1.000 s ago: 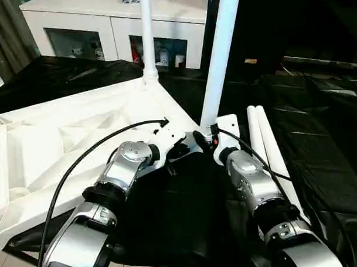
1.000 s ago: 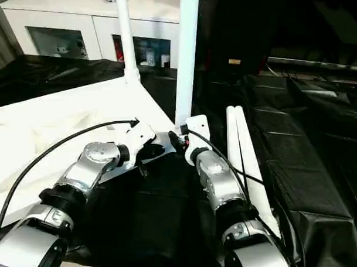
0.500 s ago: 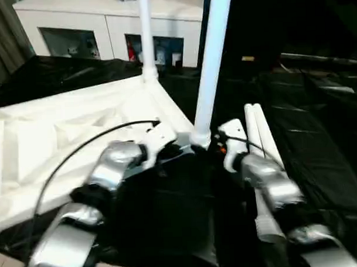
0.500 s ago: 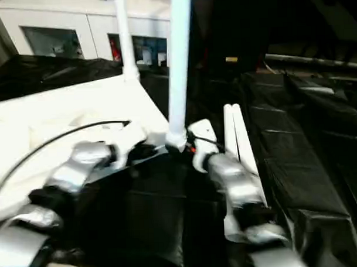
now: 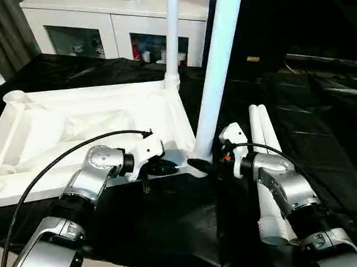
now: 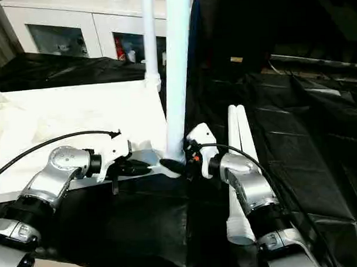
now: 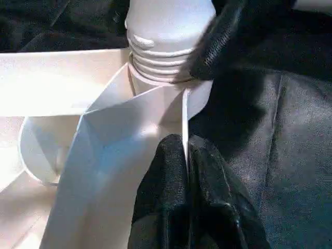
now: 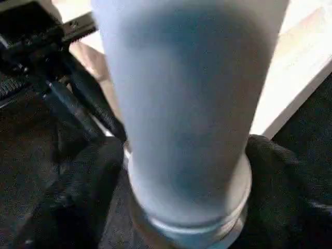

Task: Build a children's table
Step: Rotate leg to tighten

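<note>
black cloth (image 5: pixel 319 140), white cabinet (image 5: pixel 104 25) (glass doors)

Readable text: you'll find none.
Labels, brands, numbers: none you can make out on any surface.

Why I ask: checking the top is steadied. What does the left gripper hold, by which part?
Left gripper pinches the white ribbed plastic tabletop by its thin edge wall beside the near leg socket.
</note>
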